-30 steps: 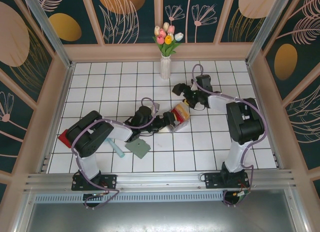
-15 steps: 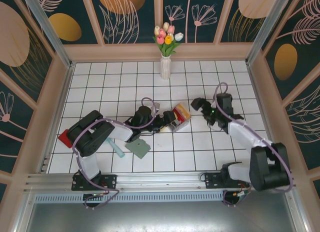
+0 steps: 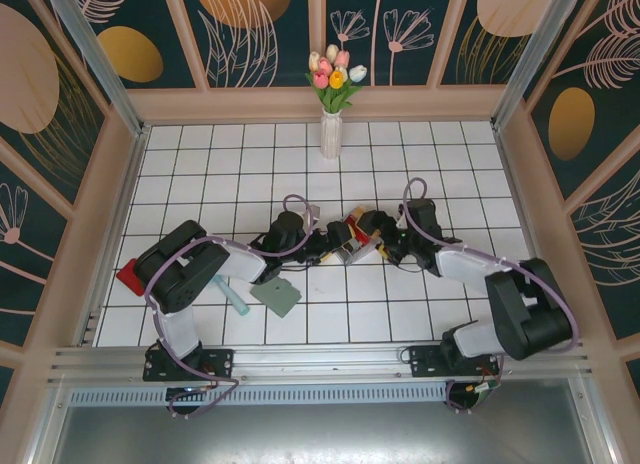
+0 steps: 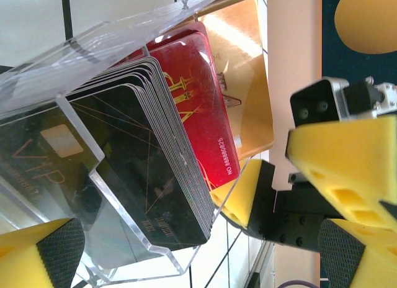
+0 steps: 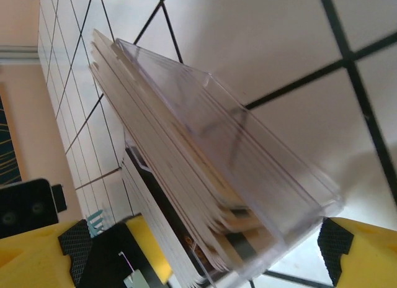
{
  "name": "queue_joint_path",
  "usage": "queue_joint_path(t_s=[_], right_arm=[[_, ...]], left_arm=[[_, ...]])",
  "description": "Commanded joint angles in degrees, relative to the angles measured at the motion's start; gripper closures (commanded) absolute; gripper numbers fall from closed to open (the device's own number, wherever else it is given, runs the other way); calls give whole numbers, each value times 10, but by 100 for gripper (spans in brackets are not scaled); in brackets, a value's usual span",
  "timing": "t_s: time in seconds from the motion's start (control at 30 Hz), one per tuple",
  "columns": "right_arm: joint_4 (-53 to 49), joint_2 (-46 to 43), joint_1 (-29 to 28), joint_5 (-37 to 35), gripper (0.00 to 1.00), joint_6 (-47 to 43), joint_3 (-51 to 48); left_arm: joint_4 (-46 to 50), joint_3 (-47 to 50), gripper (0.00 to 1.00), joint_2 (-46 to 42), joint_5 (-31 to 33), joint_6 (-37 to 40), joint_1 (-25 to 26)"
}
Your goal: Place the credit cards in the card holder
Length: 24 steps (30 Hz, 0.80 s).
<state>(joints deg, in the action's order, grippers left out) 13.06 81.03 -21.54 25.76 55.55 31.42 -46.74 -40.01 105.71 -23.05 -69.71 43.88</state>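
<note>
The credit cards stand packed in a tilted clear plastic box (image 3: 357, 236): a black stack (image 4: 149, 170), a red card (image 4: 198, 95) and a gold one (image 4: 248, 77). Another red card (image 3: 128, 277) lies at the far left, partly under the left arm. The grey-green card holder (image 3: 276, 296) lies shut on the tiles near the front. My left gripper (image 3: 338, 246) is open, its pads either side of the box (image 4: 124, 263). From the right, my right gripper (image 3: 373, 234) is open around the same box (image 5: 248, 170), and its yellow finger (image 4: 245, 198) sits close to the box's corner.
A teal stick (image 3: 236, 300) lies just left of the card holder. A white vase of tulips (image 3: 330, 134) stands at the back centre. Wooden walls and metal posts fence the white tiled table (image 3: 200, 164).
The right arm has swung from the back right toward the front, bringing its open gripper onto the box's right side. The left arm and the box have stayed put.
</note>
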Motion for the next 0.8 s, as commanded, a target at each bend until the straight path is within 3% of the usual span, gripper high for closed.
queue_joint_path(t_s=[0.0,0.27,0.43,0.5,0.6,0.7,0.77], right_arm=[[63,36,-5,26,4,4,50],[12,86,3,12,5,-57,113],[-116,0,3,-108,7,-136,114],[-134,-35,0,-121,11,-164,107],[-118,-70,-33,-76,30,-196,92],[-109,-63,-93,-59,40,-211,93],[-95,-38,-147,-53,52,-211,99]], left_arm=[[21,-19,2,-7,23,13,4],[87,-13,3,-51,66,41,3],[209,55,5,-207,152,75,4],[264,97,8,-286,196,73,3],[355,160,16,-412,244,45,3],[440,200,29,-513,248,27,4],[494,210,35,-549,240,15,4]])
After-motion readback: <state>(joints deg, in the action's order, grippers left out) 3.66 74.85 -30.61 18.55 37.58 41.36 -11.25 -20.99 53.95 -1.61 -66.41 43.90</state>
